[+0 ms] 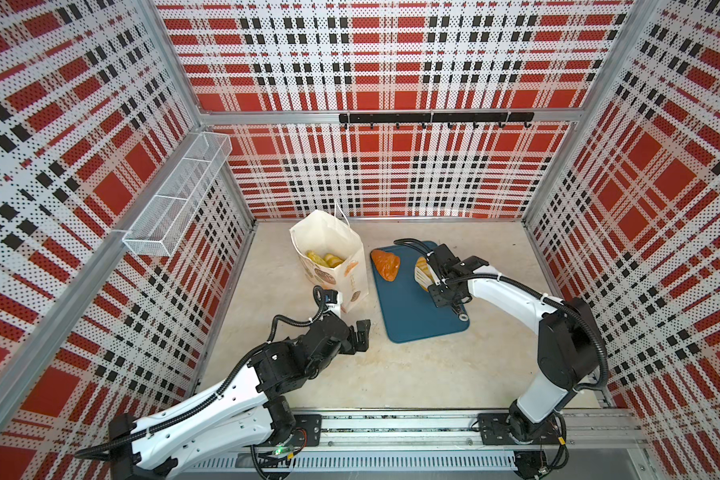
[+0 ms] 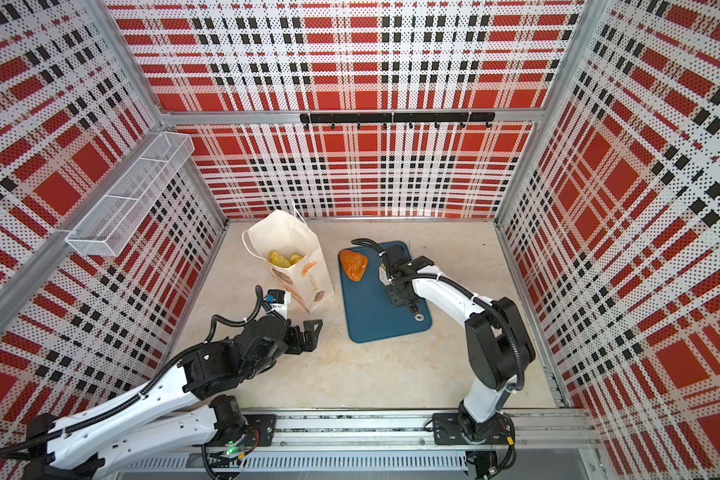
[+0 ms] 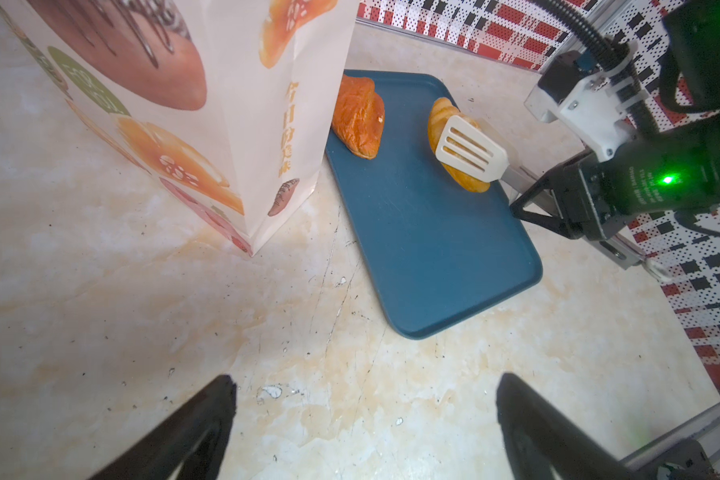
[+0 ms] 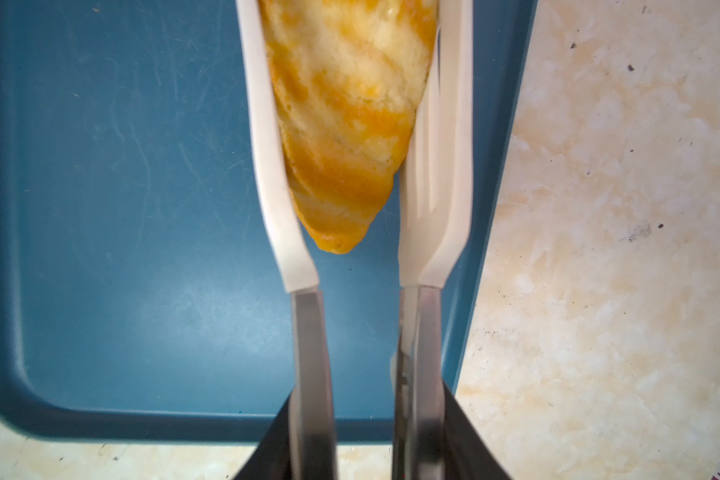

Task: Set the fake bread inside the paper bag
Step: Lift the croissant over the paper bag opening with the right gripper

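At the blue tray [image 1: 416, 316], the right end effector [image 4: 366, 453] clenches tongs [image 3: 470, 149] whose blades pinch a glossy fake croissant [image 4: 346, 124], which could slip out before reaching the paper bag [image 1: 329, 232] standing unsteadied near the empty, wide-spread left end effector [image 3: 364, 395].

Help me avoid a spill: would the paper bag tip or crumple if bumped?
Likely tips easily: the paper bag stands tall on a narrow base, and the open left gripper is apart from it. Its paper walls would probably buckle. The pastries inside may steady it slightly.
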Tool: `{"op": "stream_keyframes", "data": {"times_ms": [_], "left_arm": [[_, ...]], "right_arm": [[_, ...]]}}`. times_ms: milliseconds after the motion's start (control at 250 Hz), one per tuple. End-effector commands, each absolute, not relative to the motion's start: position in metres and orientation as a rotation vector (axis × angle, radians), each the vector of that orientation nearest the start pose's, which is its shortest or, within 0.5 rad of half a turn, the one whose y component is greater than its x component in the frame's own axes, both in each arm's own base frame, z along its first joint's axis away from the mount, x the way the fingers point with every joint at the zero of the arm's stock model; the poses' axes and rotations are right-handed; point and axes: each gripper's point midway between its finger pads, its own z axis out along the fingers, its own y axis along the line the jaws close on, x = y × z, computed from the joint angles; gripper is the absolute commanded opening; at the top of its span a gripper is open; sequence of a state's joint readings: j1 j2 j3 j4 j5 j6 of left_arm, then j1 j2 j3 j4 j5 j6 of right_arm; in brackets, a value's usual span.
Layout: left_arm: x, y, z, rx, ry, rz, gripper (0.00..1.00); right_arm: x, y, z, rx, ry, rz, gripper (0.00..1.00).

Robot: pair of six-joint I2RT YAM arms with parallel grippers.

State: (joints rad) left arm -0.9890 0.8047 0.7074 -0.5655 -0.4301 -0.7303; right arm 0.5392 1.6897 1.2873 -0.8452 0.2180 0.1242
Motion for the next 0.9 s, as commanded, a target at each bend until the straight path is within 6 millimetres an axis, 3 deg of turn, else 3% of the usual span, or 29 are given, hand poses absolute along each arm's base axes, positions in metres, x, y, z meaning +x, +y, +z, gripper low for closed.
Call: {"op": "stream_keyframes", "data": {"times_ms": [0,464,896], "left_arm": [[0.209,-0.182,0.206,0.023,2.177,-0.494,0.99],[0.209,-0.174,0.223,0.008,2.116,-0.493,0.99],[0.204,-0.131,0.252,-0.026,2.047,-0.377,0.99]], "right_arm": [[0.347,0.168,0.133,-0.476,2.630,-0.061,0.41],[0.331,0.190,0.165,-0.440,2.548,0.177,0.42],[0.325,0.226,0.211,-0.489,2.430,0.323,0.42]]}}
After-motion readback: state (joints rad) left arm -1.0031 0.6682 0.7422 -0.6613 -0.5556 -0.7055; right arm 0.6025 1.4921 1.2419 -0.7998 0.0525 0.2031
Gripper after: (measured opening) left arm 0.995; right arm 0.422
